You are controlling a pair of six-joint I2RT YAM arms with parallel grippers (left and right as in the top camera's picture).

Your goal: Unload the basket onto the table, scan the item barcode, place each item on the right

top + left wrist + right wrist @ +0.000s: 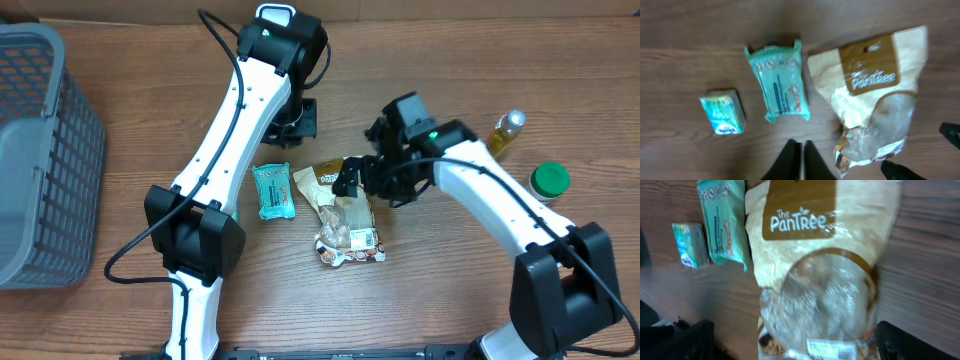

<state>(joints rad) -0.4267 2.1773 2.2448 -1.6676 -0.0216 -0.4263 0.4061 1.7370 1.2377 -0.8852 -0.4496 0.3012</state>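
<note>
Both right fingers (912,342) were spread wide and held nothing, poised one to each side of the PanTree snack pouch (815,270). The pouch lay flat and face up on the bench (450,300) in front of the robot, its clear window showing brownish pieces too blurred to name. At the pouch's nearer end sat a white printed label (366,240), probably the barcode, though the print was too small to read. Judged from this, the step in hand was the pick-up, since the pouch was not yet gripped. The next move called for the right fingers to come down and close across the crinkly film without slipping, then lift it and turn the label toward a scanner, though no scanner showed in any view. Just beside the pouch, on its left, lay a teal wipes packet (273,191), and beyond that a small teal box (722,114). The left fingers (799,161) were pressed shut on nothing, hanging above the bench close to the wipes packet. Farther off on the right were a bottle (506,131) of yellowish liquid and, near it, a green-lidded jar (549,180) whose contents could not be told. Farthest, at the left edge, sat a grey mesh basket (80,150), and nothing showed inside the part in view.
</note>
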